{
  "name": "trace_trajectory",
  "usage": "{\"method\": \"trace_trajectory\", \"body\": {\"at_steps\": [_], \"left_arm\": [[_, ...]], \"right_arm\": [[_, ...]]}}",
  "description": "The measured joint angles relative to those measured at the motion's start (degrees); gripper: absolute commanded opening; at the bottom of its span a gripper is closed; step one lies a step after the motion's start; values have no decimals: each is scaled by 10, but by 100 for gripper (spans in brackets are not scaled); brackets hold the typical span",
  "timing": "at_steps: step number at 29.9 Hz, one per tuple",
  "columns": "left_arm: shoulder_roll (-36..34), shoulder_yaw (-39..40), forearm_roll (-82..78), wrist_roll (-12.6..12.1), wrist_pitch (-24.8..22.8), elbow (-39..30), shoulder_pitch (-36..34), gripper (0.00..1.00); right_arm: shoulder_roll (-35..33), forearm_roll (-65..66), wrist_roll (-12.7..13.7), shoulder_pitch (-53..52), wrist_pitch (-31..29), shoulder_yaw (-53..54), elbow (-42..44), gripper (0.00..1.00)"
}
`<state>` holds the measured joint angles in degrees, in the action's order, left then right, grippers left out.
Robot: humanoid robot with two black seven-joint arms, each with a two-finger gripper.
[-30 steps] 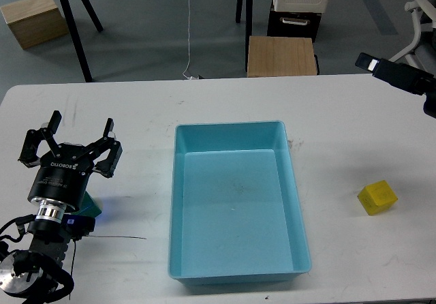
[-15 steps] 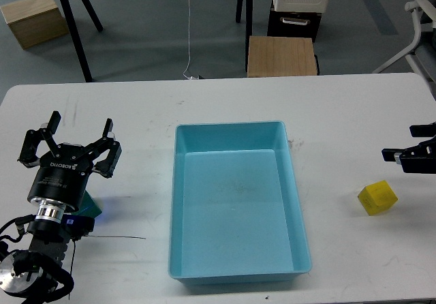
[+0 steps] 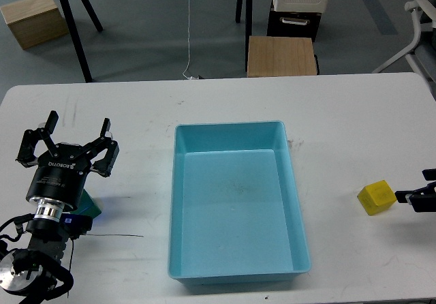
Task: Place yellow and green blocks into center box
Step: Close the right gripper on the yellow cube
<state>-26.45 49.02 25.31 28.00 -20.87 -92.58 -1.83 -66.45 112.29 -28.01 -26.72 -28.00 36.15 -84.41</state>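
The light blue box (image 3: 229, 126) stands open and empty in the middle of the white table. A yellow block (image 3: 377, 198) lies on the table to the right of it. My right gripper (image 3: 411, 187) comes in from the right edge, open, well above the table to the block's right. My left gripper (image 3: 68, 140) is open and empty at the left, fingers spread. A green block (image 3: 93, 208) lies on the table just under that arm, mostly hidden by it.
A thin black cable (image 3: 112, 236) lies on the table near my left arm. Behind the table's far edge stand a wooden stool (image 3: 281, 55), a black tripod (image 3: 75, 18) and a wooden box (image 3: 33, 19).
My right gripper has come down from the far right corner towards the yellow block. My left gripper has barely moved. Both blocks stay in place.
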Motion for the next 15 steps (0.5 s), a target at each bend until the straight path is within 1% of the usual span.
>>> {"method": "trace_trajectory", "body": {"at_steps": [4,8,15], "left_arm": [[0,0,0,0,-3,1,-1,100],[0,0,0,0,-3,1,-1,100],[0,0,0,0,-3,1,-1,100]], "right_arm": [[30,7,0,0,0,-12,33,97],[54,7,0,0,0,-14,49,97],[67,8,0,-2,0,-14,71,97]]}}
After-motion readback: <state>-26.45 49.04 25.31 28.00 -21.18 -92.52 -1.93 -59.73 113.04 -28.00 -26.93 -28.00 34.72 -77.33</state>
